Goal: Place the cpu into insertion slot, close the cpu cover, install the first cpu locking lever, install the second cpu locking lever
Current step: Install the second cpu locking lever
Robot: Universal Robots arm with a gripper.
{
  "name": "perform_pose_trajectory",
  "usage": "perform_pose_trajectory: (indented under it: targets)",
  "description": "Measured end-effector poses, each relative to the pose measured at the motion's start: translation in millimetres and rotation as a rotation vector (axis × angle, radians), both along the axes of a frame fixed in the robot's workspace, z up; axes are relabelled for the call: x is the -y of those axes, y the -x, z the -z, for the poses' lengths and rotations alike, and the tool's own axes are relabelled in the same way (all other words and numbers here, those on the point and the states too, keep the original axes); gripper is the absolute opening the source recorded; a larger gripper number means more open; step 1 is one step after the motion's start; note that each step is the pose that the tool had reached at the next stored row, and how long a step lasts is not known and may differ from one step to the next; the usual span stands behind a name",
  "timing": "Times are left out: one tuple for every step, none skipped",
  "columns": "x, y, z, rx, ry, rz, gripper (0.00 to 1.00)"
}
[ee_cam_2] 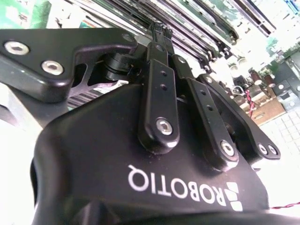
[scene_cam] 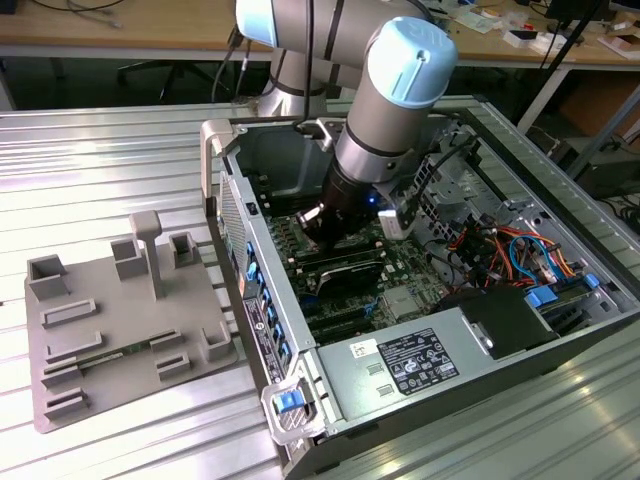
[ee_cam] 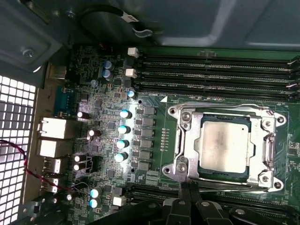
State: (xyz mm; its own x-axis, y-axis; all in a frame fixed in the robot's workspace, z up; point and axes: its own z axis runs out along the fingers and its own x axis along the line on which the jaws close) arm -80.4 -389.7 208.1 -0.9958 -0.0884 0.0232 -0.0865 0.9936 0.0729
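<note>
In the first wrist view the silver-topped cpu (ee_cam: 224, 145) lies flat in the insertion slot (ee_cam: 220, 175), whose dark edge shows around the chip. The silver cpu cover (ee_cam: 186, 140) is folded down over the chip's rim. A thin wire lever (ee_cam: 220, 107) runs along the socket's side by the RAM slots. My gripper (ee_cam: 186, 202) hangs at the opposite side of the socket, its black fingertips (ee_cam: 182, 194) together just off the cover's corner. The second wrist view shows the gripper (ee_cam_2: 160, 33) shut with nothing between the fingers. In the exterior view the arm reaches into the open computer case (scene_cam: 230, 200) and hides the socket.
Long black RAM slots (ee_cam: 211, 70) lie beside the socket, and blue-topped capacitors (ee_cam: 123, 129) stand on its other side. A power supply (scene_cam: 410, 360) and orange and blue cables (scene_cam: 510, 250) crowd the case. A grey fixture plate (scene_cam: 120, 320) lies on the exterior view's left.
</note>
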Motion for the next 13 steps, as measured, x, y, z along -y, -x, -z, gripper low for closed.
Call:
perform_pose_trajectory:
  targets:
    - [0.0, 0.7, 0.0, 0.0002, 0.0, 0.0, 0.11]
    - [0.1, 2.4, 0.0, 0.0005, 0.0001, 0.0, 0.11]
    - [0.0, 3.3, 0.0, 0.0007, 0.0, 0.0, 0.11]
    - [0.0, 4.7, 0.0, 0.0007, 0.0001, 0.0, 0.11]
    - [0.0, 5.4, 0.0, 0.0006, 0.0001, 0.0, 0.11]
    - [0.0, 5.9, 0.0, 0.0007, 0.0001, 0.0, 0.11]
    - [0.0, 7.0, 0.0, 0.0007, 0.0, 0.0, 0.11]
    - [-0.1, 7.6, -0.1, 0.0007, 0.0002, 0.0, 0.11]
    - [-0.2, 8.3, 0.0, 0.0006, 0.0001, 0.0, 0.11]
    - [-0.5, 9.4, 0.0, 0.0007, 0.0001, 0.0, 0.11]
    - [-0.7, 10.3, 0.0, 0.0007, 0.0001, 0.0, 0.11]
    - [-0.9, 11.7, -0.1, 0.0006, 0.0001, 0.0, 0.11]
    - [-1.4, 13.3, 0.0, 0.0007, 0.0001, -0.001, 0.11]
